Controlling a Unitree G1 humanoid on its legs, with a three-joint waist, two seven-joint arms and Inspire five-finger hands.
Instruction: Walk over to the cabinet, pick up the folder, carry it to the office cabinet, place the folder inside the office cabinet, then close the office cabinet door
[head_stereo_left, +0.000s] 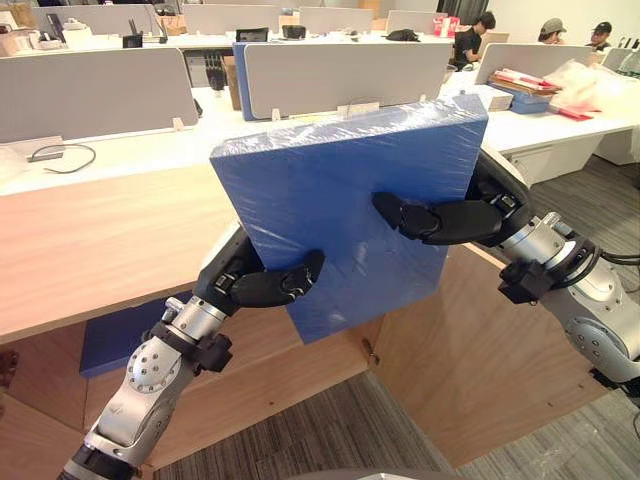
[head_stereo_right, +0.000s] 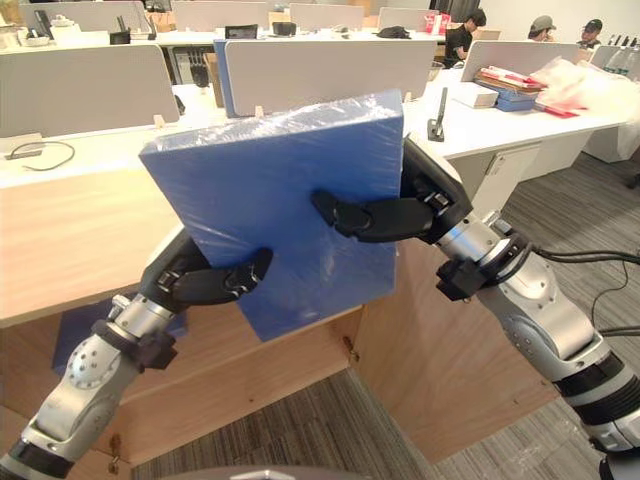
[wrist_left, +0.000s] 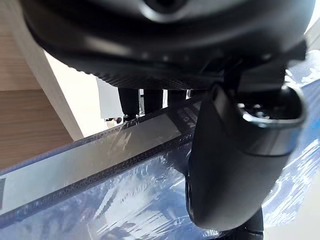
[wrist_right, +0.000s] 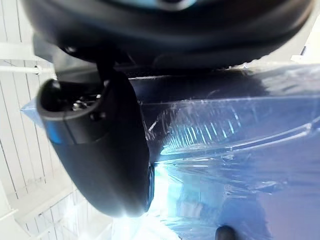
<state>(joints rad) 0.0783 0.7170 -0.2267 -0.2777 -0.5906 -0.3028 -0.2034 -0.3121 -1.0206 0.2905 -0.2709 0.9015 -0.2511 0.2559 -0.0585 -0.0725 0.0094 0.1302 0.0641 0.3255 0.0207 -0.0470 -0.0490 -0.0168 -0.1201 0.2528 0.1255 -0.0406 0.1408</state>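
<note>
— Above the wooden table, how many folders were up?
— One blue folder, tilted, clear of the table.
— Hands?
— Two. The left hand clamped its 7 o'clock corner, thumb across the front. The right hand pinched the 3 o'clock edge likewise.
— People?
— Three people sat far off at 1 o'clock.

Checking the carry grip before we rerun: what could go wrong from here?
1. Slip: the blue folder is wrapped in glossy film and held tilted in the air, pinched near its edges by the left hand and right hand.
2. Snag: its lower corner hangs close to the wooden cabinet and what looks like its open door; lowering it tilted could catch either.
</note>
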